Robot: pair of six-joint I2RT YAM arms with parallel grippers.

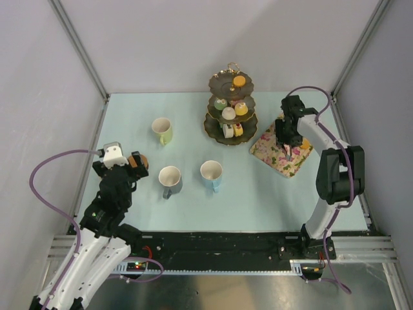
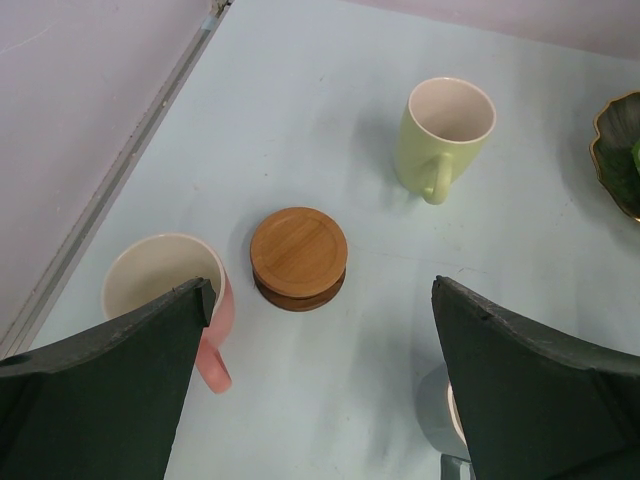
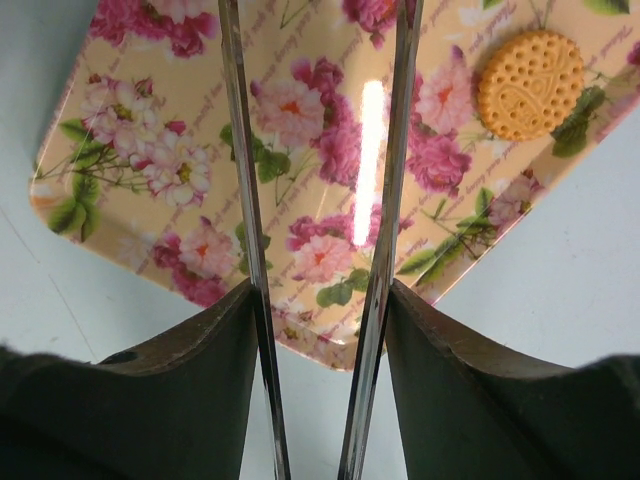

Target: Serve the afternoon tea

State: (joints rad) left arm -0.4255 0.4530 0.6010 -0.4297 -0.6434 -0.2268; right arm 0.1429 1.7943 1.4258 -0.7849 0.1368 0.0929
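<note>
The dark gold-rimmed three-tier stand stands at the back with small colourful cakes on its tiers. The yellow-green mug, grey mug and blue mug stand on the table. My left gripper is open and empty, above the table. In the left wrist view it hovers near a stack of brown coasters, with the pink mug at its left finger. My right gripper is half open around metal tongs over the floral tray.
A round orange biscuit lies on the floral tray. The yellow-green mug stands beyond the coasters, and the grey mug sits under my left gripper's right finger. The enclosure walls ring the table.
</note>
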